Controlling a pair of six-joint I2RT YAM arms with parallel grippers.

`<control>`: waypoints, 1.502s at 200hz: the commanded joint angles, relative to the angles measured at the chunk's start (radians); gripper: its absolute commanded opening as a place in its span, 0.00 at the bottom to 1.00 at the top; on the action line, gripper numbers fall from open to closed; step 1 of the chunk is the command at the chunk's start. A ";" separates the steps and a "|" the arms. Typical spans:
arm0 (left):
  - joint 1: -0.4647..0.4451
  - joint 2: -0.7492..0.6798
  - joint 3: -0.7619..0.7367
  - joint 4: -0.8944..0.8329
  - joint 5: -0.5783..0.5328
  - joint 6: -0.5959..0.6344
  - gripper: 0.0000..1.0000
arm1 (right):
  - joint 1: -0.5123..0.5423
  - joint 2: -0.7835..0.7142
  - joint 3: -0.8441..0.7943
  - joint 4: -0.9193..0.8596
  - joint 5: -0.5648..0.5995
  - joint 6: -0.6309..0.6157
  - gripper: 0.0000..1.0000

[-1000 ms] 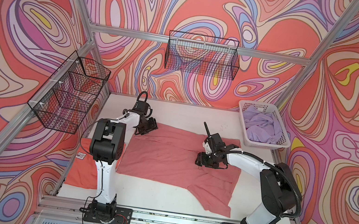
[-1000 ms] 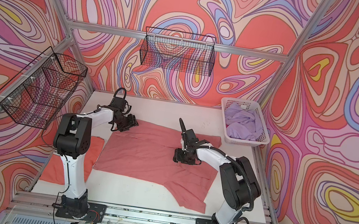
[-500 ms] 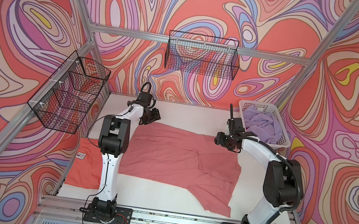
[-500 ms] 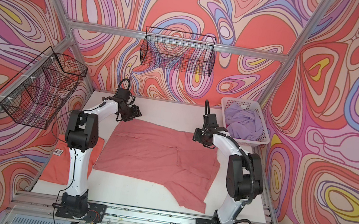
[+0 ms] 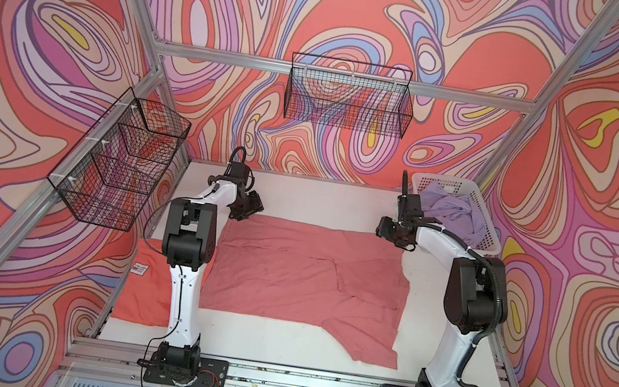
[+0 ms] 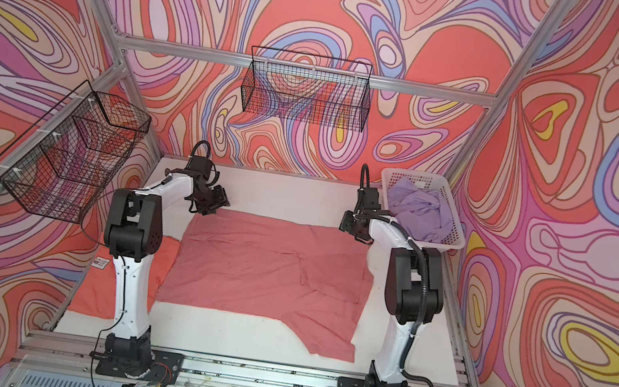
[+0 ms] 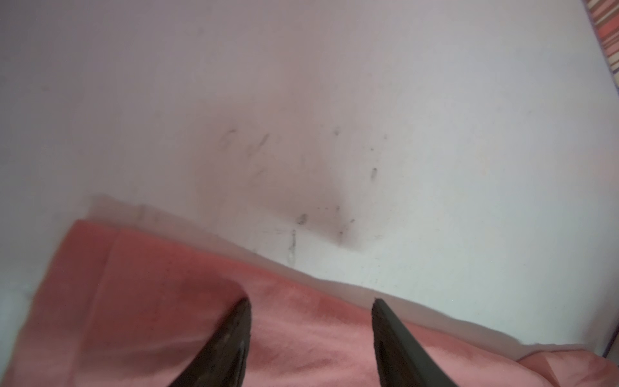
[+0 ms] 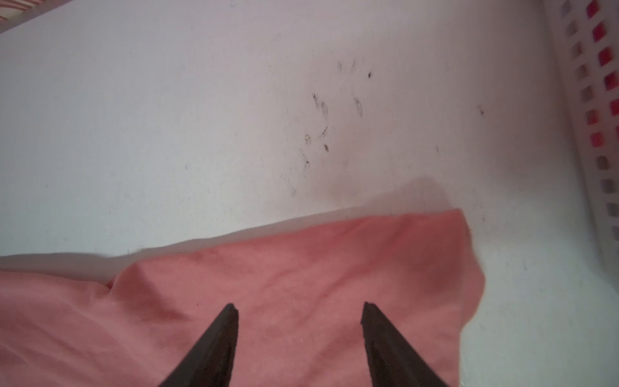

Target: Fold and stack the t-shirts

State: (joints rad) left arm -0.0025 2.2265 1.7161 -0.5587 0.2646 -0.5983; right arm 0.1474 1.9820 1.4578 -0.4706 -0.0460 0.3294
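Orange-coral shirt [image 5: 141, 290]: folded on the near left of the table [image 5: 319, 200], partly behind the left arm, white label [image 5: 139, 268] showing.
Salmon-pink shirt [image 5: 286, 275]: spread flat across the middle, one sleeve trailing to the near right.
Left gripper [image 7: 311, 303]: over the shirt's far left corner, jaws apart, gripping nothing.
Right gripper [image 8: 298, 306]: over the far right corner, jaws apart, gripping nothing.
Lavender shirt [image 5: 452, 213]: crumpled in the white basket [image 5: 448, 183], far right.
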 commanded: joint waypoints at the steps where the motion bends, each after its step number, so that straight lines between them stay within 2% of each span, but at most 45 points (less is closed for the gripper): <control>1: 0.029 0.020 -0.063 -0.091 -0.049 0.004 0.60 | -0.005 0.059 0.042 0.011 -0.025 -0.011 0.63; 45: 0.030 0.024 -0.081 -0.072 -0.044 -0.003 0.60 | -0.015 0.154 0.098 0.007 -0.020 -0.007 0.62; 65: 0.032 0.028 -0.072 -0.072 -0.043 -0.001 0.60 | -0.037 0.187 0.101 -0.030 0.046 -0.010 0.61; 86: 0.032 0.037 -0.058 -0.078 -0.035 0.005 0.60 | -0.066 0.169 0.065 -0.039 0.097 -0.013 0.61; 109: 0.032 0.045 -0.052 -0.079 -0.032 0.005 0.60 | -0.096 0.159 0.033 -0.035 0.087 -0.023 0.61; 158: 0.025 0.059 -0.031 -0.067 -0.014 -0.009 0.60 | -0.106 0.208 0.082 -0.079 0.113 -0.035 0.61; 181: 0.012 0.085 0.022 -0.077 -0.010 -0.006 0.60 | -0.111 0.226 0.105 -0.067 0.091 -0.038 0.61; 235: 0.002 0.207 0.233 -0.135 0.033 -0.017 0.61 | -0.111 0.346 0.276 -0.099 0.089 -0.068 0.61; 260: -0.001 0.212 0.281 -0.121 0.072 -0.021 0.68 | -0.109 0.355 0.360 -0.113 0.077 -0.082 0.61; 275: -0.002 0.174 0.277 -0.095 0.087 -0.019 0.77 | -0.109 0.301 0.360 -0.089 0.067 -0.084 0.63; 300: -0.008 0.062 0.224 -0.039 0.094 -0.005 0.85 | -0.105 0.187 0.332 -0.082 0.042 -0.086 0.65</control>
State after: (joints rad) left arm -0.0032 2.3775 1.9835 -0.6052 0.3462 -0.6064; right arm 0.0460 2.2940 1.8000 -0.5423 0.0128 0.2596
